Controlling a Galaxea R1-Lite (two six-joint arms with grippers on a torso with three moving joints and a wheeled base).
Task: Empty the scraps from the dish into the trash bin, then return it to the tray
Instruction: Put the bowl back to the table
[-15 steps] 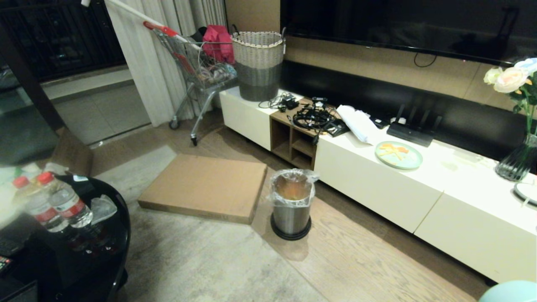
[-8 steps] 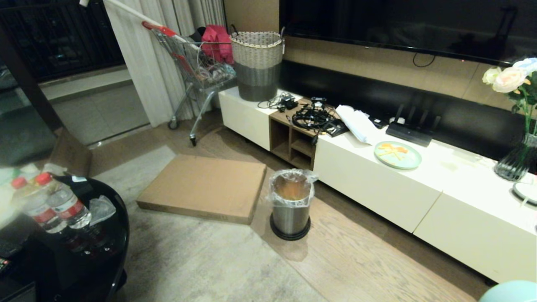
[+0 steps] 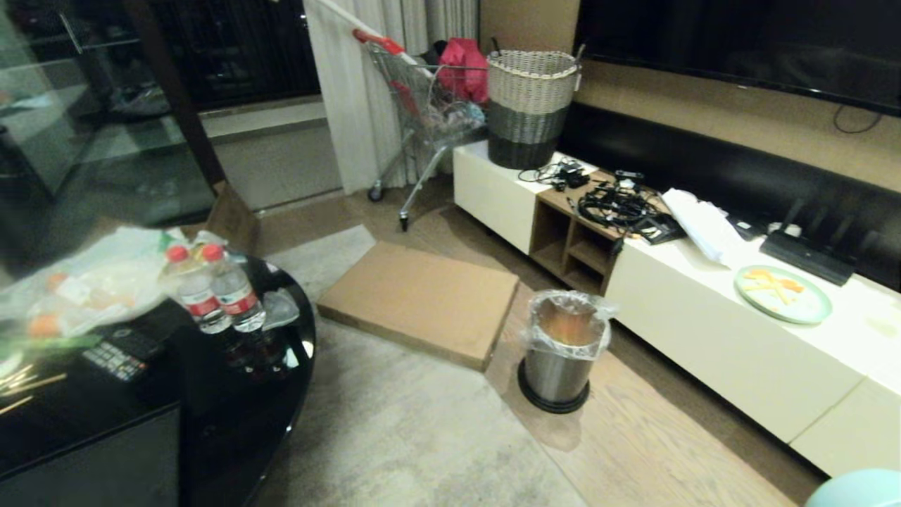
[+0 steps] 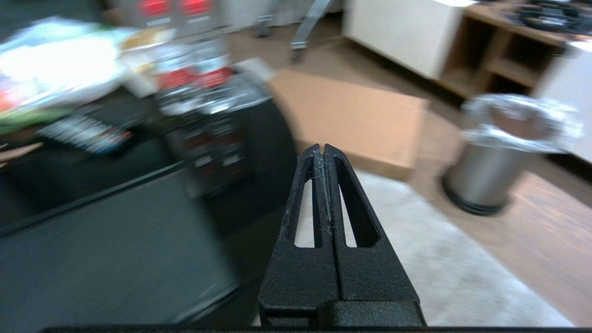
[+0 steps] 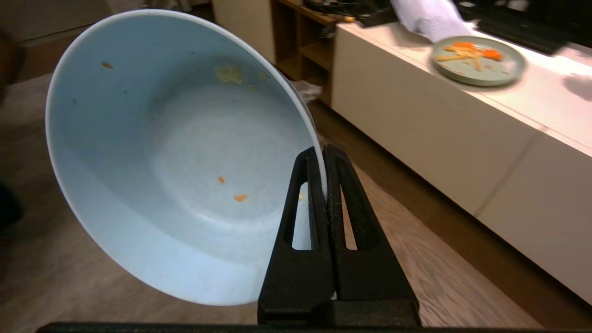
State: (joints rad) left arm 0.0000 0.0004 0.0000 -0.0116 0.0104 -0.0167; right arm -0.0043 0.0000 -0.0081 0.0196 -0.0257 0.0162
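My right gripper point(image 5: 323, 150) is shut on the rim of the dish point(image 5: 185, 152), a pale blue bowl held tilted above the wood floor. Only a few tiny orange scraps point(image 5: 239, 198) cling inside it. The dish's edge point(image 3: 855, 489) shows at the head view's lower right corner. The steel trash bin point(image 3: 563, 348) with its clear liner stands on the floor by the white cabinet, orange showing inside. A flat black rectangular slab point(image 3: 91, 451) on the black table looks like the tray. My left gripper point(image 4: 322, 148) is shut and holds nothing, with the trash bin point(image 4: 485, 175) off to its side.
A cardboard sheet point(image 3: 422, 299) lies on the floor beside the bin. Two water bottles point(image 3: 215, 292) and plastic bags sit on the round black table. The long white cabinet point(image 3: 704, 338) carries a pale green plate point(image 3: 781, 294) with orange bits, cables and a woven basket point(image 3: 531, 105).
The whole head view has swung left, so the bin, the cabinet and the cardboard sit further right in the picture and more of the black table shows. The things themselves have not moved.
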